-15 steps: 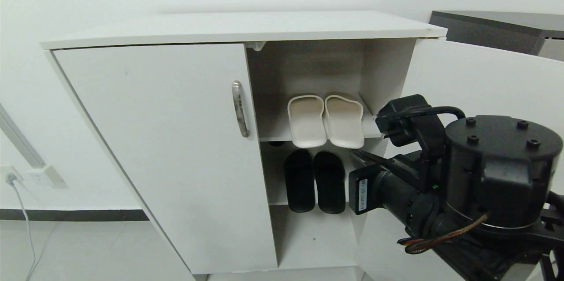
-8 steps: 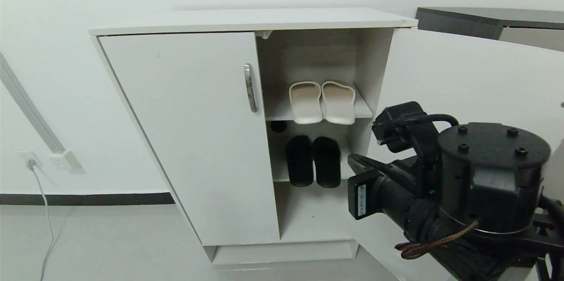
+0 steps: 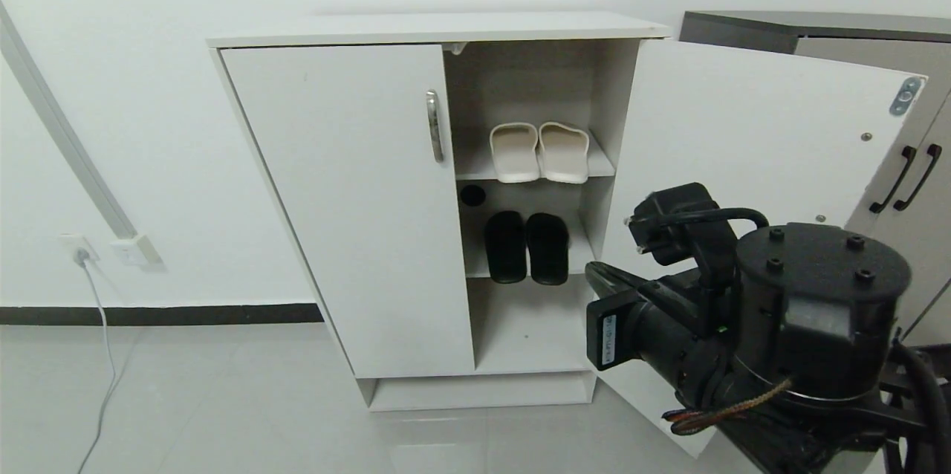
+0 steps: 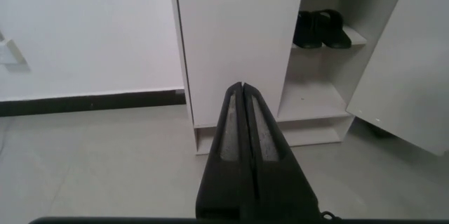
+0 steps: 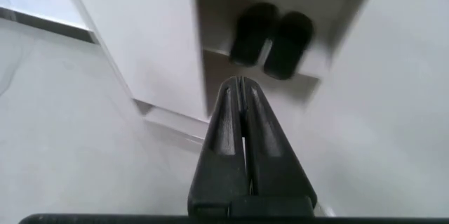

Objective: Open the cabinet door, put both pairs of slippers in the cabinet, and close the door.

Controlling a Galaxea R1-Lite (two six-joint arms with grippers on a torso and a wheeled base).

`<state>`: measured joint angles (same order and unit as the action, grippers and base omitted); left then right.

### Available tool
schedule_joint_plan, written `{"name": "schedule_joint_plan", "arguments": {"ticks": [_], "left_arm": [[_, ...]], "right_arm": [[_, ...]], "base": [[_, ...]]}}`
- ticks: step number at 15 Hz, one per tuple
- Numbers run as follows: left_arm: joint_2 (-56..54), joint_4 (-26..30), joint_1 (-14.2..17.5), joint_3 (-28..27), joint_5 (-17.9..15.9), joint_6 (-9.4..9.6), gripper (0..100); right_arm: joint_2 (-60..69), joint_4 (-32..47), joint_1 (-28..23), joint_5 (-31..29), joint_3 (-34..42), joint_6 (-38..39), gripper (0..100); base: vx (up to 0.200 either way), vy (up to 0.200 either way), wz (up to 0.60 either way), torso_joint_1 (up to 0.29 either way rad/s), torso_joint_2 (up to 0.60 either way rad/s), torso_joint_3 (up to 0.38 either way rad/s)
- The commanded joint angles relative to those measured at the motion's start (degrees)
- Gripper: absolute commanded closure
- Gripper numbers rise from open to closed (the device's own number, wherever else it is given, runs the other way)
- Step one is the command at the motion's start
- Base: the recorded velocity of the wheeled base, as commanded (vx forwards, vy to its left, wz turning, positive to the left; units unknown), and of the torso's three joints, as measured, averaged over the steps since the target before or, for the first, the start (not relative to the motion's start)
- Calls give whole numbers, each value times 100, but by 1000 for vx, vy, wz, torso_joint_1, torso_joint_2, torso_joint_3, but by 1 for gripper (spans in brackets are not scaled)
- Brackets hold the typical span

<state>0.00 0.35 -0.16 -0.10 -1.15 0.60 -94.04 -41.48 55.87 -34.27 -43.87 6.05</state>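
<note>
Wall, far left: slanted cable duct (image 3: 59, 132), wall socket (image 3: 74, 245) below it, grey cable (image 3: 104, 355) hanging from the socket to the tiled floor (image 3: 186, 400).

White cabinet (image 3: 431, 24) stands on the floor against the wall.
- Left door (image 3: 349, 199): shut, with an upright metal handle (image 3: 434, 126) at its inner edge.
- Right half: open.

Inside the open half:
- Upper shelf (image 3: 469, 166): cream slippers (image 3: 539, 152), a pair side by side and touching, with their near ends overhanging the shelf's front edge a little.
- Back panel just under that shelf: round dark hole (image 3: 472, 195), left of centre.
- Middle shelf (image 3: 579, 255): black slippers (image 3: 526, 247), a pair side by side, directly below the cream pair.
- Bottom compartment: bare board.

Right door (image 3: 743, 132) is swung wide open, with its inner face towards the camera.

A grey cabinet (image 3: 832, 22) with two black handles (image 3: 910, 177) stands just behind and to the right of the open door.

Right arm (image 3: 780, 310) sits low in the foreground, in front of the open door's lower part.

Left gripper (image 4: 242, 87): fingers pressed together, nothing between them. It is above the floor, facing the foot of the shut left door.

Right gripper (image 5: 240, 82): fingers together, holding nothing. It is above the floor before the open half, with the black slippers beyond its tip.
</note>
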Motion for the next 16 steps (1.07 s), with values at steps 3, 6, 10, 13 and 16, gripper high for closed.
{"name": "schedule_joint_plan", "arguments": {"ticks": [3, 6, 10, 13, 16], "left_arm": [[0, 0, -2, 1, 0, 2, 100], [0, 0, -2, 1, 0, 2, 100], [0, 0, -2, 1, 0, -7, 100], [0, 0, -2, 1, 0, -7, 100], [0, 0, -2, 1, 0, -7, 100]], "right_arm": [[-326, -35, -217, 34, 46, -16, 100], [-326, -35, -217, 34, 46, -16, 100], [-326, -35, -208, 34, 54, -16, 100], [-343, -26, -208, 25, 54, -16, 100], [-449, -35, -217, -1, 54, 2, 100]], "base": [[0, 0, 0, 0, 0, 0], [0, 0, 0, 0, 0, 0], [0, 0, 0, 0, 0, 0], [0, 0, 0, 0, 0, 0], [0, 0, 0, 0, 0, 0]]}}
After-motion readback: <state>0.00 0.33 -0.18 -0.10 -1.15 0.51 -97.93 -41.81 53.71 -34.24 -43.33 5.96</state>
